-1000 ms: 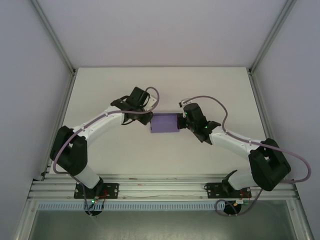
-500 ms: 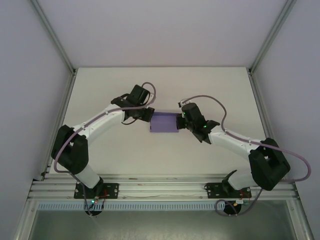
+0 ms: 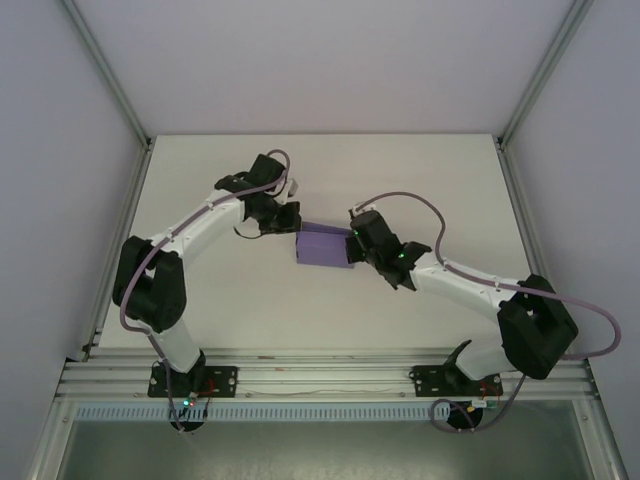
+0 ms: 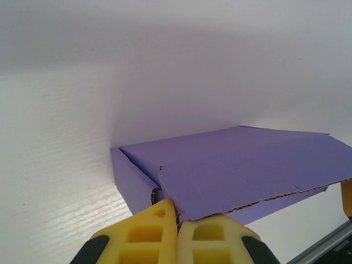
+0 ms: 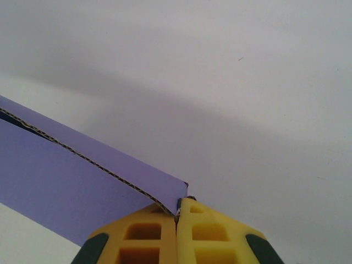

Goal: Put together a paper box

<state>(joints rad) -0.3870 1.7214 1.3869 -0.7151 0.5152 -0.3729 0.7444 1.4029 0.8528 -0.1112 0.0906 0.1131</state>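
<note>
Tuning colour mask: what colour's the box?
The box is plain lavender purple; left wrist view best.

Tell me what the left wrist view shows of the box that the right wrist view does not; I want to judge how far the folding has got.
Left wrist view: the paper box seen from above its lid, with a short side wall at one corner and a ragged front edge where the left gripper is shut on it. Right wrist view: one panel seen edge-on, its corner pinched by the shut right gripper. Both: lavender card, yellow fingertips pressed together, the white table.
</note>
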